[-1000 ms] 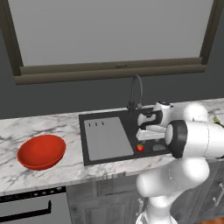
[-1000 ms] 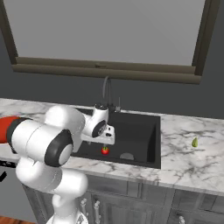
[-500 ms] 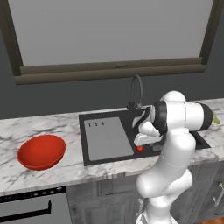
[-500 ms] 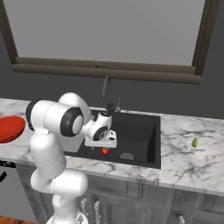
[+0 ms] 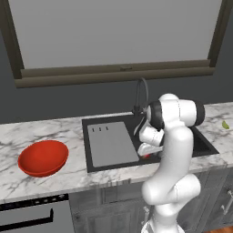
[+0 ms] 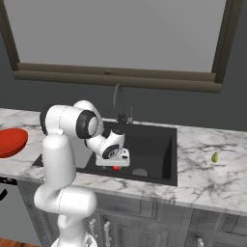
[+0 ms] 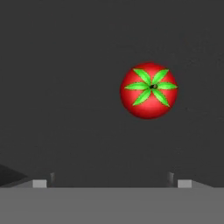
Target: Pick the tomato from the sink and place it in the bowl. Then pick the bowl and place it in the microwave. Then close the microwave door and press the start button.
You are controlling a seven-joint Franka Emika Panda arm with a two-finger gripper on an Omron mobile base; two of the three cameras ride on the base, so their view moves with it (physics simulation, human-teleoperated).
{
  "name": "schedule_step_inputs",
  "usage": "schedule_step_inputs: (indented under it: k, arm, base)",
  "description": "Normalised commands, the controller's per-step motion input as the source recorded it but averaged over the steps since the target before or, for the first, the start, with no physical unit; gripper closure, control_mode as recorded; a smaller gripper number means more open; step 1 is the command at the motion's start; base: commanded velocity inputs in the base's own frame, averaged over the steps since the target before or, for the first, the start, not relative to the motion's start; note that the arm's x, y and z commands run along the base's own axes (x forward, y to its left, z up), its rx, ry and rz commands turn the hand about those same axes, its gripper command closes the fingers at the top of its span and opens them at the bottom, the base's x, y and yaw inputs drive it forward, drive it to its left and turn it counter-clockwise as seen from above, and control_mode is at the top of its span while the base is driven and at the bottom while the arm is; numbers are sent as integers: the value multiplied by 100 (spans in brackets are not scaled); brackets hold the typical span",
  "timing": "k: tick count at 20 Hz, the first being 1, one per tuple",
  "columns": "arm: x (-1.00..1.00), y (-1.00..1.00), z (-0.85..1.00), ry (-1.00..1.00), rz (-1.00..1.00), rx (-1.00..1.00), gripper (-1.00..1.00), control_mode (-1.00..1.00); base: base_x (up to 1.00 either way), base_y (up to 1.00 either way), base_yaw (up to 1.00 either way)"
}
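In the sink [image 6: 154, 144], the tomato [image 7: 149, 90] is seen lying on the black floor directly beneath the hand [image 6: 114, 159], whose fingers are spread wide and grasp nothing.

A marble counter [image 5: 54, 132] runs under a wide dark-framed window [image 5: 113, 41], a curved black faucet [image 5: 141, 93] rises at its back edge, a small yellow-green fruit [image 6: 214, 157] lies on it, and grey cabinets [image 6: 144, 226] stand below.
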Motion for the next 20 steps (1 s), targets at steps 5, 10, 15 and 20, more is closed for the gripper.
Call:
schedule_step_inputs:
  k: [5,10,15,20]
  arm:
    - [55,0,-24,0,1,0,-100,-100]
    - [51,-1,-17,0,0,1,-100,-100]
    - [19,-16,-22,0,1,3,-100,-100]
    - [1,-16,-28,0,1,4,-100,-100]
  base:
    - [0,0,0]
    - [0,0,0]
    - [0,0,0]
    - [0,0,0]
